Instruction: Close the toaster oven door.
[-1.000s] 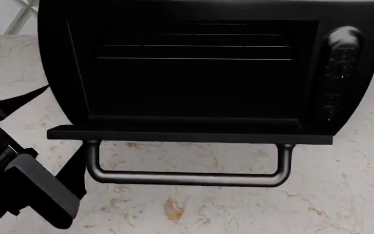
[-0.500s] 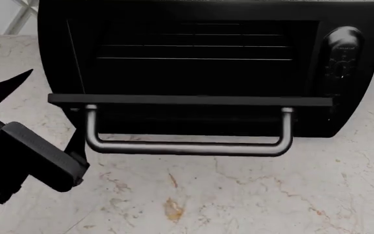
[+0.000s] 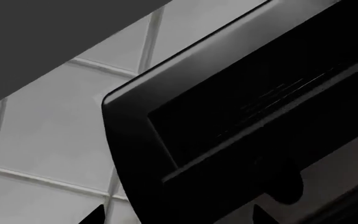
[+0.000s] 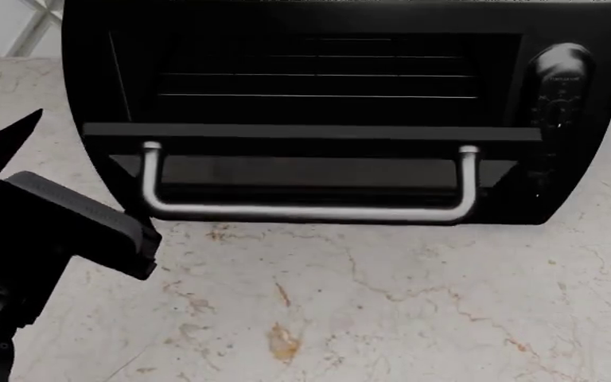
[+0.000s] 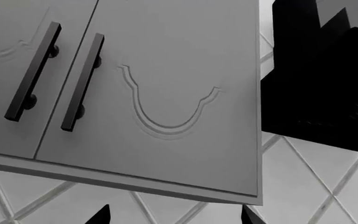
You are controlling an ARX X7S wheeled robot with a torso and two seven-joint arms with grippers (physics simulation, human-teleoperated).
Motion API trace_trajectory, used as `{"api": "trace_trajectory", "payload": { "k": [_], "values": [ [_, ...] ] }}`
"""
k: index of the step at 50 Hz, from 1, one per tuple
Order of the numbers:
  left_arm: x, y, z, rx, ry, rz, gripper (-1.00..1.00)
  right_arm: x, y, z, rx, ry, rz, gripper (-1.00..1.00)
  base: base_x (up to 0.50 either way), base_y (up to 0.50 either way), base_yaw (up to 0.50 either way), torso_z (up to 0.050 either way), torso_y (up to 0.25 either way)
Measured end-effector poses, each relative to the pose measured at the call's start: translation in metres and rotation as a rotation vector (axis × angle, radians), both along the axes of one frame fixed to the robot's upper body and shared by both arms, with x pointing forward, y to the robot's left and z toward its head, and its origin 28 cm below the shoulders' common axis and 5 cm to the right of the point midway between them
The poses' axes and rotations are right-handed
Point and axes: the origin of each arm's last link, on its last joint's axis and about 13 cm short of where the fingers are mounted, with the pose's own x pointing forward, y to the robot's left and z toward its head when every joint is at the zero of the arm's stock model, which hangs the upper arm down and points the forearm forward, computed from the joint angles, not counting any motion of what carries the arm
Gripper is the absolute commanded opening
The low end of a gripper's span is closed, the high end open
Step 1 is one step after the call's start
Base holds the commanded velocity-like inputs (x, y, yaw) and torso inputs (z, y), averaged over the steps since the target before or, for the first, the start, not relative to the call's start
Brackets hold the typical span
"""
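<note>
At centre frame in the head view the door (image 4: 311,151) hangs half-raised across the toaster oven (image 4: 337,48), its handle (image 4: 305,212) running left to right, nearer the left gripper (image 4: 13,143) at left edge; finger spread I cannot tell.

The left arm (image 4: 40,247) comes up from the near left, its blocky black wrist just off the toaster oven's (image 4: 337,48) lower left corner, beside the left end of the door handle. One pointed fingertip (image 4: 13,131) juts toward that side of the oven (the rest of the gripper is hidden, so whether the jaws are open is unclear). The right arm isn't visible from the head view.
</note>
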Motion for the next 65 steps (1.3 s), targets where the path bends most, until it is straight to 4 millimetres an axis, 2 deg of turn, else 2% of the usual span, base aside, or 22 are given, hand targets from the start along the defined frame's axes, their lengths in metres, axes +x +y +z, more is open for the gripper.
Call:
{"api": "trace_trajectory", "payload": {
  "k": [35,65],
  "values": [
    [0.031,-0.027,0.003,-0.209,0.005,0.121,1.00,-0.002,-0.001,0.001,0.001,-0.004,-0.003,1.00,0.00,0.00,0.00,0.000,0.000],
    [0.062,-0.038,0.007,-0.172,0.008,0.215,1.00,-0.003,-0.004,-0.001,0.010,-0.007,-0.008,1.00,0.00,0.00,0.00,0.000,0.000]
  ]
}}
